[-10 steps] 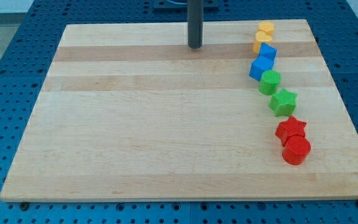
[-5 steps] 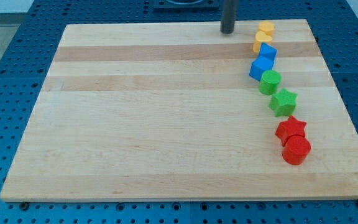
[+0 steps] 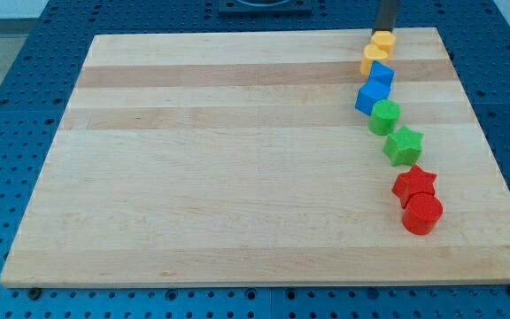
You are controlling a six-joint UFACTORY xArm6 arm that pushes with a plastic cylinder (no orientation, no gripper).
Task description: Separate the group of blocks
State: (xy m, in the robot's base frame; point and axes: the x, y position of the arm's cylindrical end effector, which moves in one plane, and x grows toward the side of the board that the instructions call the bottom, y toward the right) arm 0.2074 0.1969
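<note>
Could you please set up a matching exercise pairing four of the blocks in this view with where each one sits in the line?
Things:
1. upper yellow block
2. green star
3. red cylinder
4. green cylinder

Places:
A. end of the line nearest the view's bottom
B. touching the lower blue block
C. right under my tip
D. just above the red star

Pairs: 1-C, 2-D, 3-A, 4-B
</note>
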